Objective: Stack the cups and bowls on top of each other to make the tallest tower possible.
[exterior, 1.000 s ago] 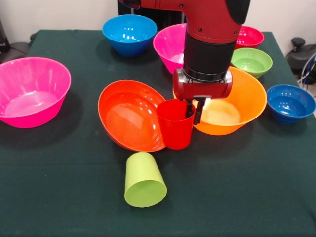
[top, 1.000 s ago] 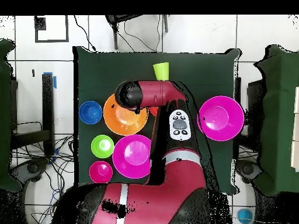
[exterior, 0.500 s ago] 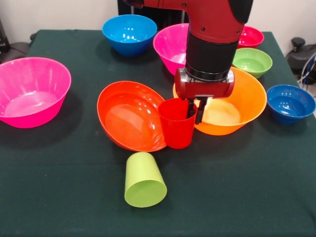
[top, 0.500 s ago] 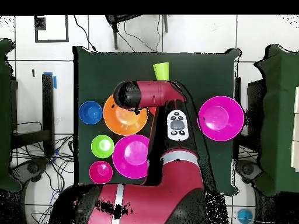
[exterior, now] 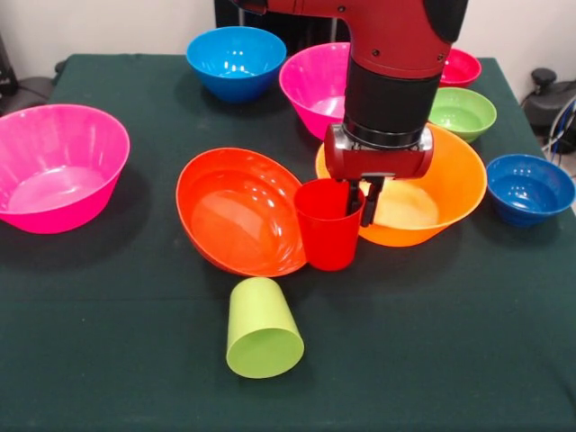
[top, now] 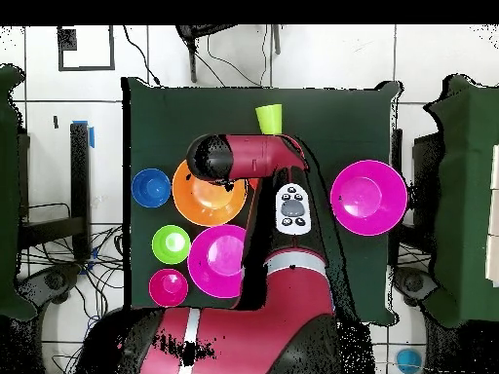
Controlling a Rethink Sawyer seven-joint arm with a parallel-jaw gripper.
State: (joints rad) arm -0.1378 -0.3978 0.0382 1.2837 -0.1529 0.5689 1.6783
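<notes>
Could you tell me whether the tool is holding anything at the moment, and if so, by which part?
Yes: the tool grips the red cup by its rim, one finger inside the cup and one outside its wall, on the side toward the orange bowl.

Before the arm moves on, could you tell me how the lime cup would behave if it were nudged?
The lime cup lies on its side, so it would probably roll, curving because it tapers. It looks like thin glossy plastic, likely light and a bit slippery. Only the red-orange bowl's edge touches it, so little would stop it.
</notes>
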